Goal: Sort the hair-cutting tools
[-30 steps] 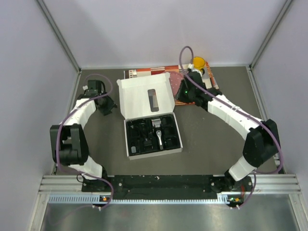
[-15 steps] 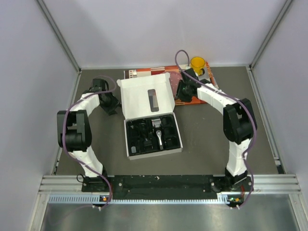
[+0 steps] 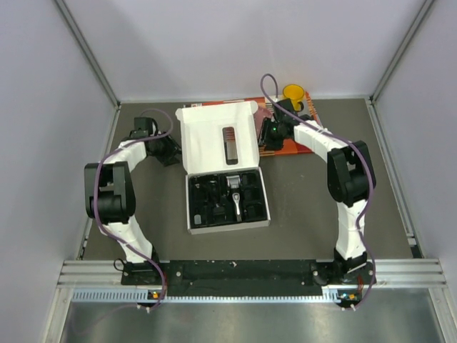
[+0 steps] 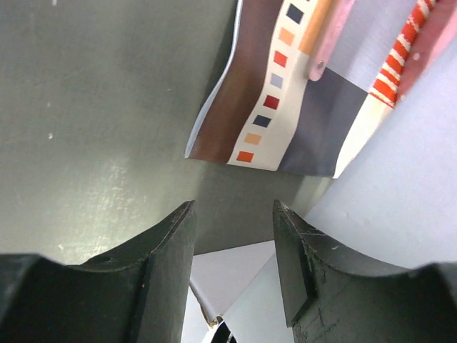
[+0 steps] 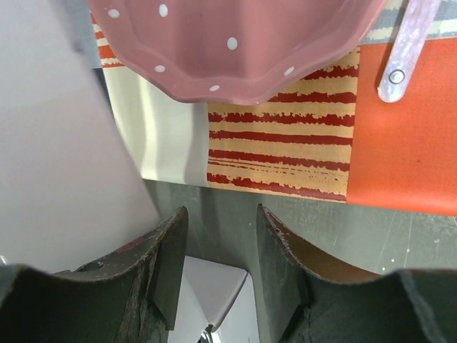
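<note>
Tray [image 3: 207,216] contents are blurring black-on-black for me; only the clipper [image 3: 233,194] is showing, lying in it, long axis running near-to-far. Left pincer [image 4: 232,214] and right pincer [image 5: 218,214] are both hanging half-open, empty.

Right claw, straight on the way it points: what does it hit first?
Right claw likely meets the edge of the striped mat, past a strip of bare table; the pink dotted bowl lies beyond. The white lid is off to one side. Depth unclear.
</note>
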You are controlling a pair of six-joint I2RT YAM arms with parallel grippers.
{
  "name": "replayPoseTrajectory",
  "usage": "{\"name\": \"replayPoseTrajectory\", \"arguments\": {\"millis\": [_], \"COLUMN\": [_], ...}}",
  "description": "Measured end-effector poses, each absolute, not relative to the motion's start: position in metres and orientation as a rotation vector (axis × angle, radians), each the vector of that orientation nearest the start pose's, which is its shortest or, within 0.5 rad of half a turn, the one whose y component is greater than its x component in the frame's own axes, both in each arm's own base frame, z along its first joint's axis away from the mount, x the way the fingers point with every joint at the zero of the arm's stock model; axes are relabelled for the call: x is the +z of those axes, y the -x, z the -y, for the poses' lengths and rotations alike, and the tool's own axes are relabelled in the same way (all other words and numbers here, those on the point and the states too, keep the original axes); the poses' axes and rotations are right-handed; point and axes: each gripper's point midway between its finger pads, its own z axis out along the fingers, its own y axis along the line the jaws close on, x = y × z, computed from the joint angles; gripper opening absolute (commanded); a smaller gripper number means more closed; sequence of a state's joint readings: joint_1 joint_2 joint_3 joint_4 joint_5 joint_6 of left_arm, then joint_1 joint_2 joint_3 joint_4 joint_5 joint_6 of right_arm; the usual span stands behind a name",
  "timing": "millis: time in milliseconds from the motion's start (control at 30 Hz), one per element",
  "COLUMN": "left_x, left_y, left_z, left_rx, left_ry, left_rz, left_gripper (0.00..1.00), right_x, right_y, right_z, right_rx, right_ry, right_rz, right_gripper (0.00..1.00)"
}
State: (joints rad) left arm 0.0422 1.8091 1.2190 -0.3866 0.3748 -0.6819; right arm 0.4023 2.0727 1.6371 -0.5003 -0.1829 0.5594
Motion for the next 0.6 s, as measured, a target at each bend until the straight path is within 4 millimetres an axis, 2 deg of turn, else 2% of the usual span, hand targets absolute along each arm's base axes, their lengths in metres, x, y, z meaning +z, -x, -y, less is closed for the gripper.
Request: {"name": "replayPoseTrajectory", "arguments": {"millis": [100, 300, 600], "left_x": [0.077, 0.08, 0.11], "left_y": [-0.425, -0.425, -0.411], "left_z": [0.075, 0.083, 0.089], "left_rx": [-0.772, -0.849, -0.899], "left_ry": [0.761, 0.734, 0.677], "left_rz": [-2.465, -2.433, -2.359], "left_gripper": [0.51, 0.49, 0.48], "right_x": [0.078, 0.07, 0.102], "right_y": [-0.449, -0.434, -0.415], "right_z": [-0.25, -0.248, -0.247], "right_rx": [0.664, 0.765, 0.849], "right_ry": [-0.135, -0.177, -0.169], "right_rz": [-2.582, -2.588, -2.522], "right_gripper": [0.44, 0.44, 0.44]}}
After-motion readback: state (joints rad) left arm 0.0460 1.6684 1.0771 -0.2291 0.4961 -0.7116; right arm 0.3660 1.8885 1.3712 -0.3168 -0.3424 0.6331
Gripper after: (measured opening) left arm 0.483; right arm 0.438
